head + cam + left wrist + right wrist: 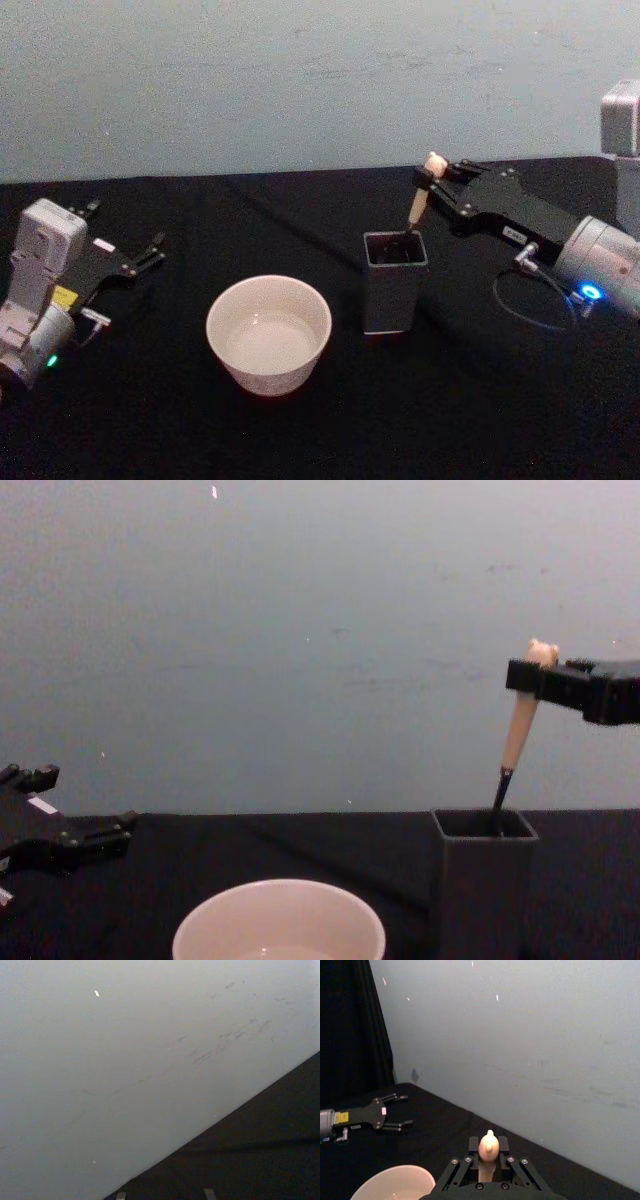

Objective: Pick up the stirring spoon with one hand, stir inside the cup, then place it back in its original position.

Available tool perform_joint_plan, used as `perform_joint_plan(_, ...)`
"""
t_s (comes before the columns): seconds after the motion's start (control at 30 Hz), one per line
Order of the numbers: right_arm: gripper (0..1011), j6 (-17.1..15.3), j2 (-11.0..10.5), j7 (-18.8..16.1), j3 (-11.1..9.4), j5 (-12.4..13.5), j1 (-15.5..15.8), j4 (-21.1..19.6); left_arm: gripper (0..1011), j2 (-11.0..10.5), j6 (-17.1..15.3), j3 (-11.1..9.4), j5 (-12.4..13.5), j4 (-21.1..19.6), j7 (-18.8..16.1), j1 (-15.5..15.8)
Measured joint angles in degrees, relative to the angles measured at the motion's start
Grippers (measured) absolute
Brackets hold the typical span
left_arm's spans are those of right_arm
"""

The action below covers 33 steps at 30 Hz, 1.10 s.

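Head view: right gripper (432, 178) closed on stirring spoon (420, 200) just under bear-head top; beige handle tilted, dark bowl end down inside dark grey holder (395, 283). Cup (268, 333), wide and cream-white, just beside holder on robot's left, on black table (480, 400). Left gripper (145, 255) parked well apart at table's left, fingers spread, empty.

Left wrist view: wall and table edge.

Right wrist view: bear head (488, 1146) pinched between fingers (474, 1152); cup rim (395, 1180) below.

Chest view: thin dark neck (500, 785) entering holder mouth; spoon leaning.

Risk, judged: high, narrow grip on tilted handle could let spoon pivot or snag holder wall, tipping holder toward cup.
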<state>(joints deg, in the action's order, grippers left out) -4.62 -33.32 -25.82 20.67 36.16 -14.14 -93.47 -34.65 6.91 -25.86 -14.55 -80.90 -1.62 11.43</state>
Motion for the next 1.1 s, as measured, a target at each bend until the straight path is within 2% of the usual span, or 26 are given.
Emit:
perform_joint_plan(0.17, 221, -0.9, 0.7, -0.1, 0.5, -0.1, -0.4, 1.4, 1001, 0.0, 0.0, 0.0, 0.0, 0.0, 0.0, 0.0)
perform_joint_plan(0.53, 221, -3.8, 2.6, -0.3, 1.3, 2.0, -1.6, 5.2, 1001, 0.0, 0.0, 0.0, 0.0, 0.0, 0.0, 0.0)
perform_joint_plan(1.1, 221, -5.1, 2.7, -0.3, 3.0, 2.3, -2.6, 7.6, 1001, 0.0, 0.0, 0.0, 0.0, 0.0, 0.0, 0.0)
